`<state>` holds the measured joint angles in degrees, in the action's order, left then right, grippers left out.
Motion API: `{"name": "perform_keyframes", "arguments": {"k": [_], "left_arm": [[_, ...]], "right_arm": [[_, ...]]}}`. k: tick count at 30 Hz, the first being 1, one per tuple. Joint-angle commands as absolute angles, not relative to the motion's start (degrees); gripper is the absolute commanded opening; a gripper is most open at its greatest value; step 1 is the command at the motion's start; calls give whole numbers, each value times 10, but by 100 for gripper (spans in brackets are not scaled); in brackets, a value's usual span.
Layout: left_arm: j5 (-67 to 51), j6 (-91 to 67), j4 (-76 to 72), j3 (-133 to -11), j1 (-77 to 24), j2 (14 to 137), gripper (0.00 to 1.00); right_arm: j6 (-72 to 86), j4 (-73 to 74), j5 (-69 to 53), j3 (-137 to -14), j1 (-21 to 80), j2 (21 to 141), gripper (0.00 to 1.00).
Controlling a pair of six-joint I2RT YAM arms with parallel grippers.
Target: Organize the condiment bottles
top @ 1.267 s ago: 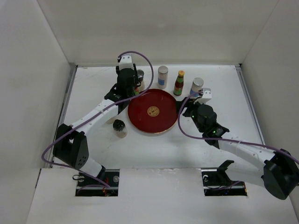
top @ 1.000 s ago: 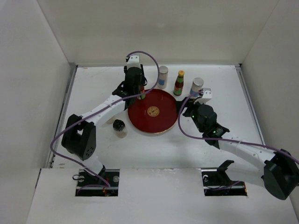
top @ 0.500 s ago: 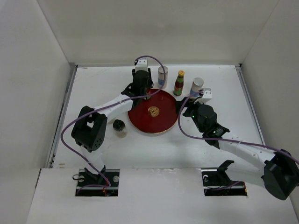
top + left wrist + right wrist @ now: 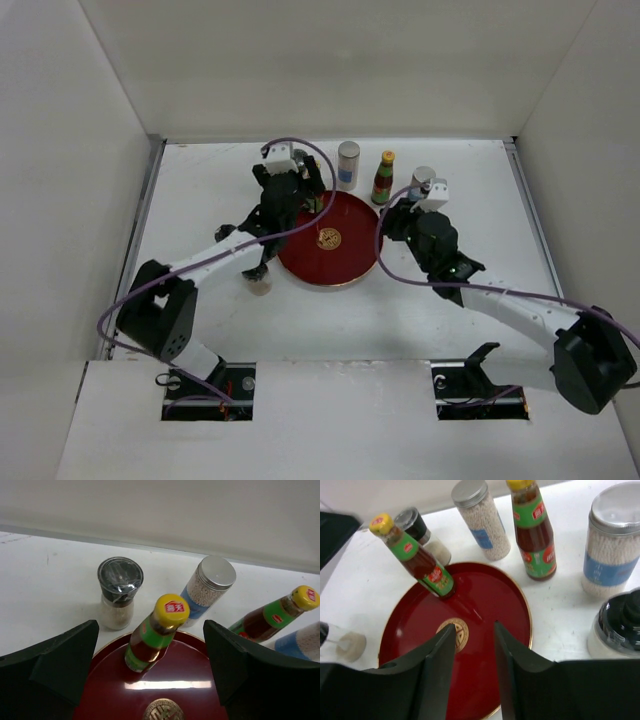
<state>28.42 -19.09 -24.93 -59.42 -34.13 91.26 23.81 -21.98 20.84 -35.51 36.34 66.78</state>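
One yellow-capped sauce bottle (image 4: pixel 150 642) (image 4: pixel 417 557) stands on the rear of the round red tray (image 4: pixel 345 262). My left gripper (image 4: pixel 303 195) (image 4: pixel 150 625) is open, its fingers either side of that bottle without touching it. Behind the tray are a dark-lidded jar (image 4: pixel 119 592), a silver-capped shaker (image 4: pixel 348 165) and a second sauce bottle (image 4: pixel 383 178). Another shaker (image 4: pixel 424 180) (image 4: pixel 612 545) and a dark-lidded jar (image 4: pixel 620 625) stand right of the tray. My right gripper (image 4: pixel 393 218) (image 4: pixel 474 627) hovers over the tray's right side, its jaws narrowly apart around nothing.
A third jar (image 4: pixel 260 283) sits left of the tray, partly under my left arm. White walls close in the table on three sides. Purple cables loop over both arms.
My left arm swung right to the tray's rear, opened and drew back, leaving the sauce bottle standing there. My right gripper barely moved and its jaws narrowed.
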Motion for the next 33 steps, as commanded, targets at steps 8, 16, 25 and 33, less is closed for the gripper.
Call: {"name": "perform_keyframes", "arguments": {"k": [8, 16, 25, 33], "left_arm": [[307, -312, -336, -335, -340, 654, 58], [234, -352, -337, -213, -313, 504, 50], [186, -381, -359, -199, -309, 500, 50], [186, -381, -374, -193, -306, 512, 50]], "right_arm": [[193, -120, 220, -592, 309, 827, 76], [157, -58, 261, -732, 282, 917, 82], [139, 3, 260, -844, 261, 1034, 76], [126, -30, 260, -870, 251, 1076, 59]]}}
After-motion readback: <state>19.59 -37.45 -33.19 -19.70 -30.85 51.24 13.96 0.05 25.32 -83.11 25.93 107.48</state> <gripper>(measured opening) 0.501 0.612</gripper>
